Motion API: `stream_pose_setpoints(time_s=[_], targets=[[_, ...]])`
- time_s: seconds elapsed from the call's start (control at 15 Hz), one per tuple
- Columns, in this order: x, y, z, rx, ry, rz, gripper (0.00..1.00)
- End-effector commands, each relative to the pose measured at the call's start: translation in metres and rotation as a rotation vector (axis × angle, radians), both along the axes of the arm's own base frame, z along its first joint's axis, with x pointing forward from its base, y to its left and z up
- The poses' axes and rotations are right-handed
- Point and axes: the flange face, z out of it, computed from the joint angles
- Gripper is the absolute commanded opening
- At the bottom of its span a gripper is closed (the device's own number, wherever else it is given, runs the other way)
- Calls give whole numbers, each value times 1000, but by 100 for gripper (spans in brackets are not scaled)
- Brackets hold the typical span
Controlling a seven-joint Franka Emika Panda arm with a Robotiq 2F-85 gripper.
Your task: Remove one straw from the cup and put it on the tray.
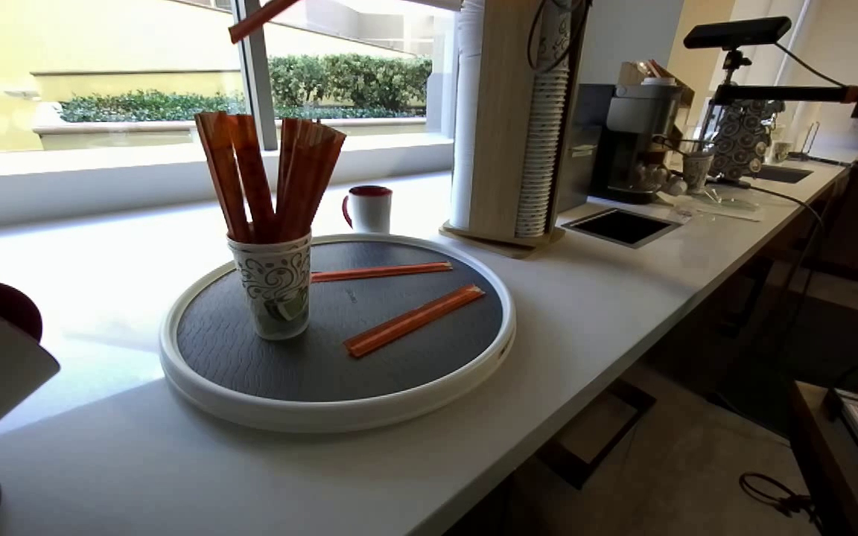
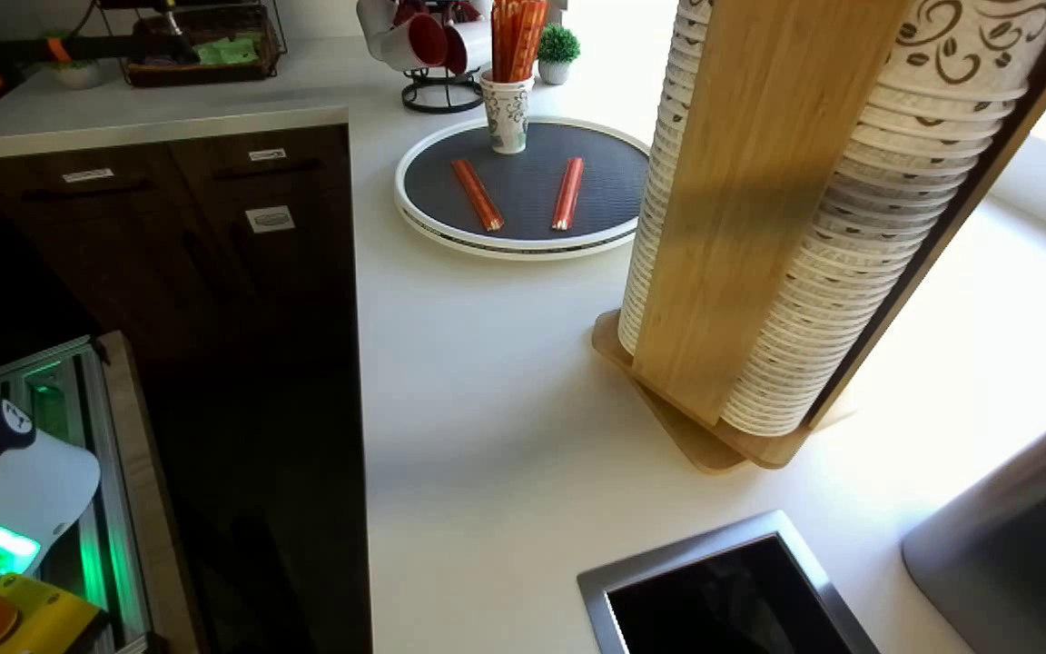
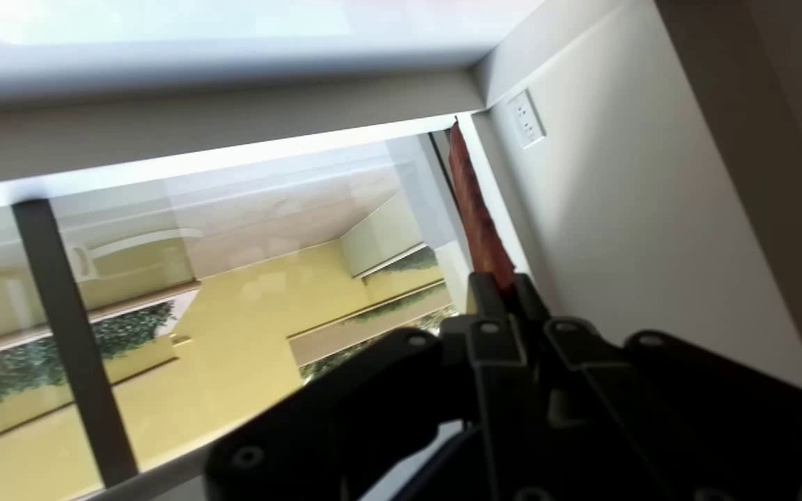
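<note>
The gripper pinched a red-orange straw. Below its fingers, the patterned paper cup stood on the round tray.

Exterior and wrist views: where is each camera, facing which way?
Wrist view: wrist-mounted, facing window and wall; gripper shows, shut on a straw.
An exterior view: by the cup stand, facing down toward the tray; arm partly shows.
An exterior view: beside the tray, facing oppositely along the counter; held straw shows, no clear arm.
Both exterior views share tray, cup and two loose straws.
</note>
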Motion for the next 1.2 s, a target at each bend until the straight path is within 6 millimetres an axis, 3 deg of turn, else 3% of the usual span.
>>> stream_pose_setpoints(time_s=[0.0, 0.27, 0.47, 0.6, 0.93, 1.13], targets=[[-19, -8, -25, 118, -22, -111, 2], [-24, -13, -35, 240, -63, -136, 2], [-34, -24, -65, 314, -67, -166, 2], [-41, -30, -94, 380, -67, -169, 2], [-60, -18, -199, 500, 5, -94, 2], [-76, -15, -243, 513, 78, -71, 2]])
